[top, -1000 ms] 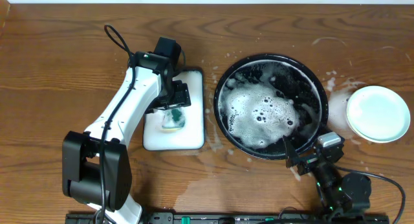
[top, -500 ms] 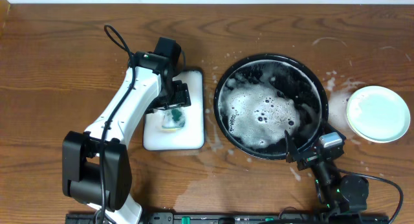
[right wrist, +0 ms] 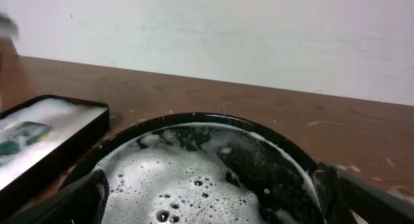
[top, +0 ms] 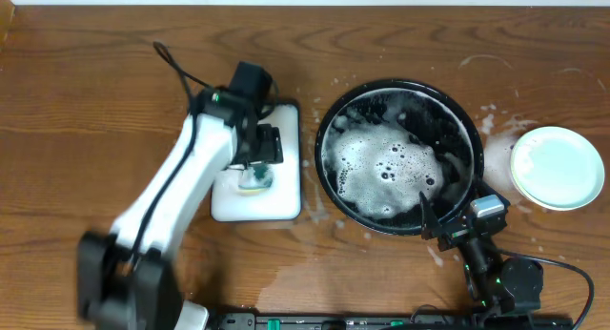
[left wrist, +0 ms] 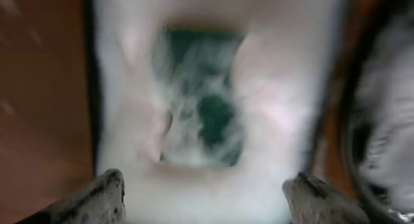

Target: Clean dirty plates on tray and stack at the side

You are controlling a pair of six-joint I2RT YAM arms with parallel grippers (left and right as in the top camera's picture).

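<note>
The brown wooden worktop [top: 95, 82] is wet, with suds spattered around the large round black tray with a raised rim [top: 446, 130]. That tray holds only white foam; no plate shows in it, though foam could hide little. The black rectangular foam-filled sponge tray [top: 286, 192] sits just to its left. A pale mint-blue round plate [top: 558, 168] rests on the worktop to the right of the round tray, apart from it; whether other plates lie under it cannot be told from above. The green rectangular sponge [left wrist: 204, 114] lies in the suds of the rectangular tray.

The left hand [left wrist: 208, 185] hangs over the sponge with its fingers spread wide, holding nothing; its view is blurred. The right hand [right wrist: 210, 188] is also spread wide and empty, held up over the round tray's near rim.

I judge the washing is about finished and the step in hand is leaving the sponge parked. To do it well, the left hand should rise straight up, fingers kept apart, so the sponge is not dragged over the rim and drips fall into the tray.

No brand, label or writing is readable anywhere.
</note>
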